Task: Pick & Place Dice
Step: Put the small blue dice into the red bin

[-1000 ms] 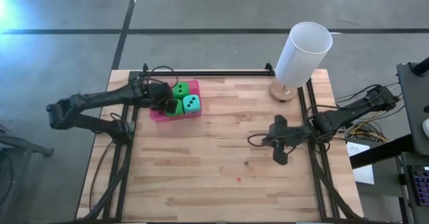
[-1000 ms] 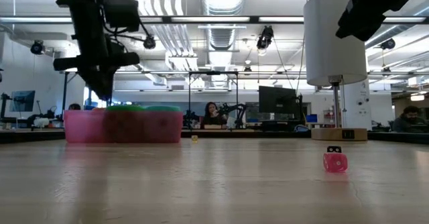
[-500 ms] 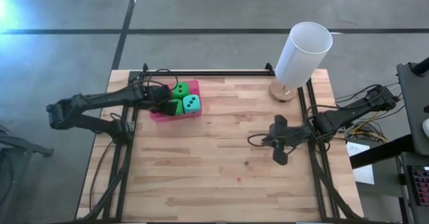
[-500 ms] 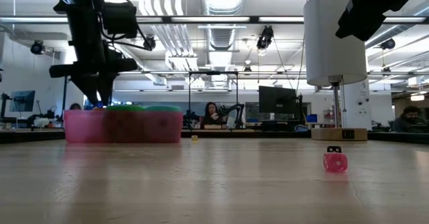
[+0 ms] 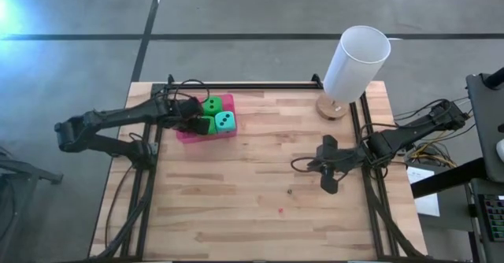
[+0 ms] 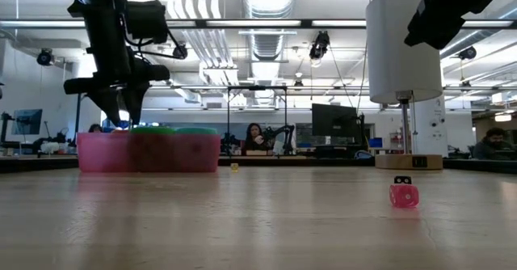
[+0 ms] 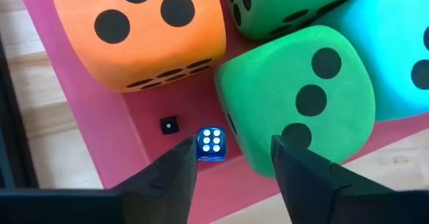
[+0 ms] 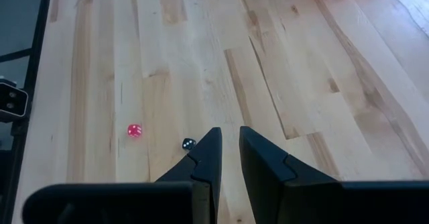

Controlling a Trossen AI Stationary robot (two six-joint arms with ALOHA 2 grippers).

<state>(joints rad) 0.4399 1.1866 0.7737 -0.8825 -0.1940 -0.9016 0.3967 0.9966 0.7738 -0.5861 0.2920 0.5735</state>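
Four soft dice lie in a pink tray (image 7: 137,133): an orange one (image 7: 137,29), two green ones (image 7: 295,96) (image 7: 281,3) and a teal one (image 7: 395,56). They rest on the tray's floor, pressed side against side. My left gripper (image 7: 231,155) hangs open over the tray's near left corner (image 5: 197,125). Its fingers stand on either side of a tiny blue die (image 7: 211,143) on the tray floor, and a tiny black die (image 7: 168,125) lies beside that. My right gripper (image 8: 228,153) is shut and holds nothing, hanging above the table's right part (image 5: 329,183).
A white lamp (image 5: 356,62) on a wooden foot (image 5: 332,108) stands at the far right. A tiny red die (image 8: 134,131) and a tiny black die (image 8: 188,143) lie on the bare wood below my right gripper. A tiny yellow one (image 6: 234,166) lies near the tray.
My left gripper has opened while staying over the pink tray, and its fingertips now stand apart. My right arm has kept still.
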